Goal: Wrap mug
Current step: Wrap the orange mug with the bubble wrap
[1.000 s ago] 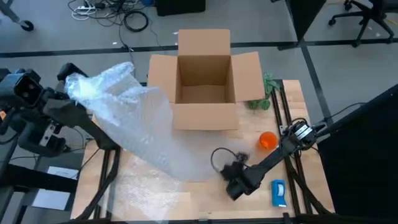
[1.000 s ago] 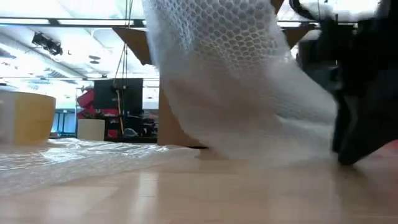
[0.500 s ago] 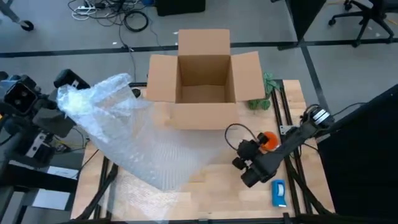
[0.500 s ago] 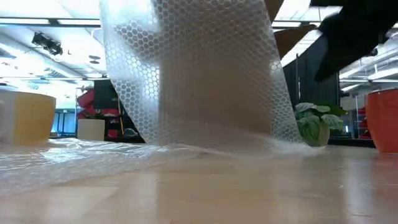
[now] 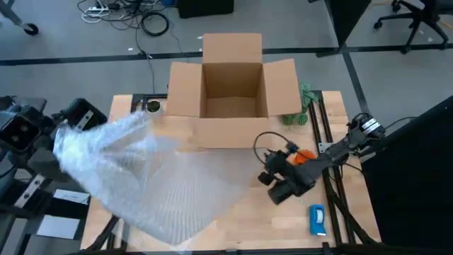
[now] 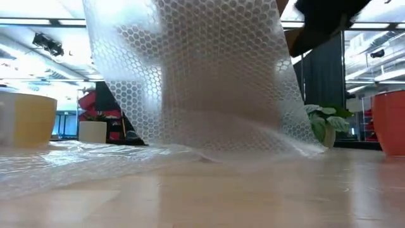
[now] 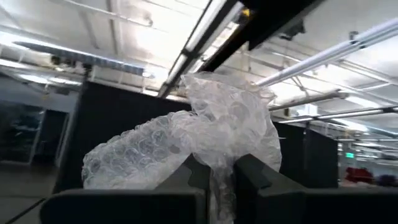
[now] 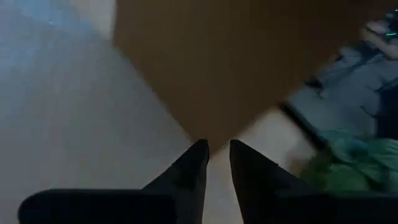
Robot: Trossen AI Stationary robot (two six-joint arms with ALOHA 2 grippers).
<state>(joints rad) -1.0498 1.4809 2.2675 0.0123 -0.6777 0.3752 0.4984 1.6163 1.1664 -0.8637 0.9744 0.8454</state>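
The orange mug (image 5: 304, 157) stands on the table's right side and is partly hidden by my right arm; in the low view the mug (image 6: 389, 123) is at the right edge. My right gripper (image 5: 272, 173) hovers just left of the mug. Its fingers (image 8: 200, 160) leave only a slit, with nothing between them. A large sheet of bubble wrap (image 5: 156, 180) slopes from the table's middle up to my left gripper (image 5: 76, 119), which is shut on it beyond the table's left edge. The wrap's lower edge (image 6: 253, 152) lies on the table. My left gripper pinches a bunched, many-layered part of the bubble wrap (image 7: 221, 177) between its two fingers, and a puff of wrap (image 7: 205, 124) stands out past the fingertips. That end is raised off the table and the sheet runs down from it to the tabletop.
An open cardboard box (image 5: 233, 92) stands at the table's far middle. A small green plant (image 5: 301, 110) sits to its right. A flat blue-and-white object (image 5: 317, 219) lies near the front right corner. Bare wood shows at the near right.
My left gripper has moved toward the table's left and near edges with the wrap. The sheet still lies across the table in front of the box, reaching a little further toward the near edge. My right gripper has risen from the table near the front and gone toward the mug.
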